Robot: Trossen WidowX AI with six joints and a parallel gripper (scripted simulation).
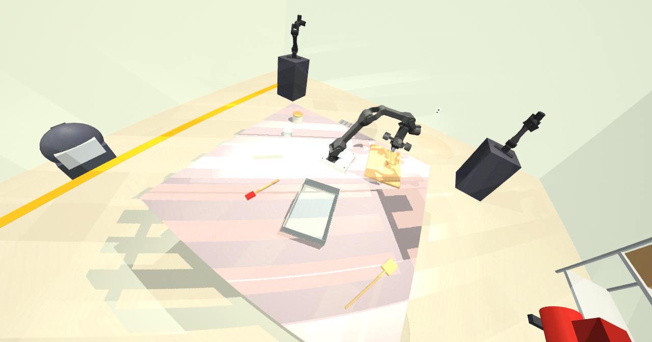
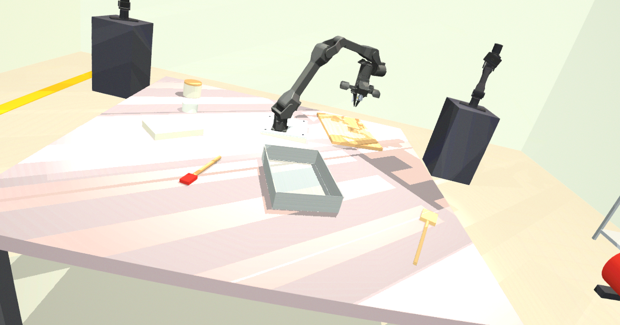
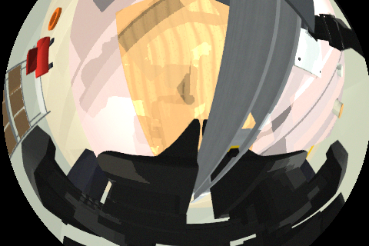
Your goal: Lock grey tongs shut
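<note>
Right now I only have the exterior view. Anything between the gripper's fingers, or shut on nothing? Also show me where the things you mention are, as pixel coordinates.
Observer: Not on nothing. Wrist view shows the grey tongs (image 3: 246,65) running down into the gripper (image 1: 392,149) (image 2: 355,105) (image 3: 200,123), which is shut on them.

Operator: Which way does the toothed end point? Can't make it out from here.

Observer: In the wrist picture the teeth are at the top edge, well away from the fingertips. The narrow end is down by the fingers. Can't tell from that whether they're locked.
</note>
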